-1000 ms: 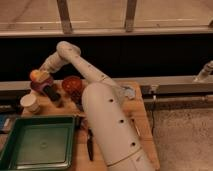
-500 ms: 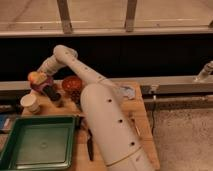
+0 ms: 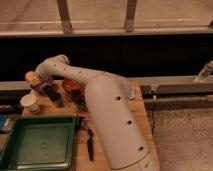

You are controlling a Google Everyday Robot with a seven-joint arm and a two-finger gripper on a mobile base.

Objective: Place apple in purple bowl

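While the white arm reaches left over the wooden desk [image 3: 140, 107], its jaws [image 3: 34, 81] are clamped on the small round orange-yellow apple [image 3: 30, 76], held above a white cup [image 3: 31, 102], near the orange-red bowl [image 3: 71, 85].

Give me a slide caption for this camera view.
Gripper carries the apple above the table's left end, near the white cup.

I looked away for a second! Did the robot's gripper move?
Yes. The gripper, carrying the apple, moved slightly to the left above the white cup.
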